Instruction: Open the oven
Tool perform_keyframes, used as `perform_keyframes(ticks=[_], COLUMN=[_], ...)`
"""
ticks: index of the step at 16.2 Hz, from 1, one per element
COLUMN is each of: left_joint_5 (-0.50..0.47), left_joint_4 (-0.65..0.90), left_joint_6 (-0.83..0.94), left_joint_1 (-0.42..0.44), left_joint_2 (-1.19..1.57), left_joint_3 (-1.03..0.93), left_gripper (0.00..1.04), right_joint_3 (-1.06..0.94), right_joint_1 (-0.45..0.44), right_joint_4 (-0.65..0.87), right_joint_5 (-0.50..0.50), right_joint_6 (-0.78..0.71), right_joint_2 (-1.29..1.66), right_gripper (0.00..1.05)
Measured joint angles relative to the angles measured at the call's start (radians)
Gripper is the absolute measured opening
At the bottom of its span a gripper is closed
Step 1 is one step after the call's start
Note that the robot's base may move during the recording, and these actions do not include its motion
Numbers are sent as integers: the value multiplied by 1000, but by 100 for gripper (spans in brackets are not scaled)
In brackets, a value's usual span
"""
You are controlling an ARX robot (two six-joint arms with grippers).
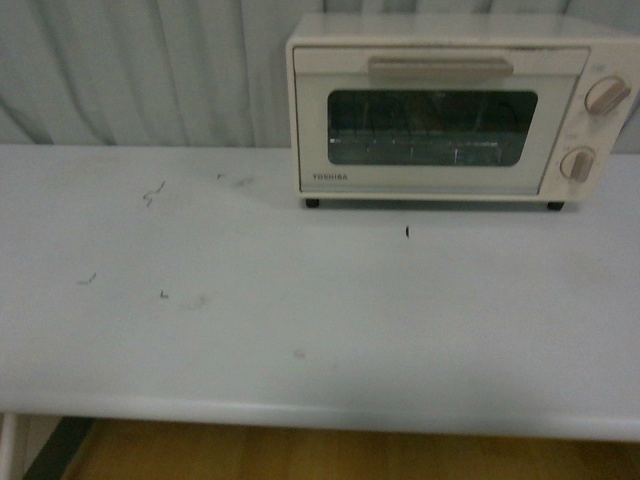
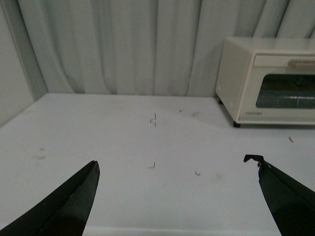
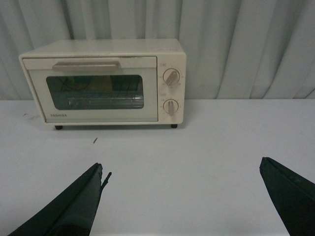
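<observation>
Inside the shut oven [image 1: 430, 181], 1 wire rack [image 1: 420, 150] shows.

A pale gray curtain [image 1: 150, 70] is hanging behind a white table [image 1: 300, 340], and brown floor [image 1: 300, 460] is showing under its edge.

A white table [image 1: 300, 330] spans the front view, its surface flecked with small dark marks [image 1: 152, 192] and faint smudges [image 1: 195, 300] toward the left. A pale pleated curtain [image 1: 150, 70] hangs behind it; brown wooden floor [image 1: 330, 455] shows below its front edge
</observation>
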Motion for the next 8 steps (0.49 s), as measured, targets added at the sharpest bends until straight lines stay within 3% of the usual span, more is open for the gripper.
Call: perform_keyframes(ticks=[8], left_joint_5=[0], left_joint_4=[0], left_joint_6=[0], left_joint_1=[0], left_joint_2=[0], left_joint_3=[0], left_gripper=[98], right_joint_3=[0], right_joint_1=[0], right_joint_4=[0], right_joint_5=[1], right_joint_6=[0], right_joint_2=[0], right_gripper=[98])
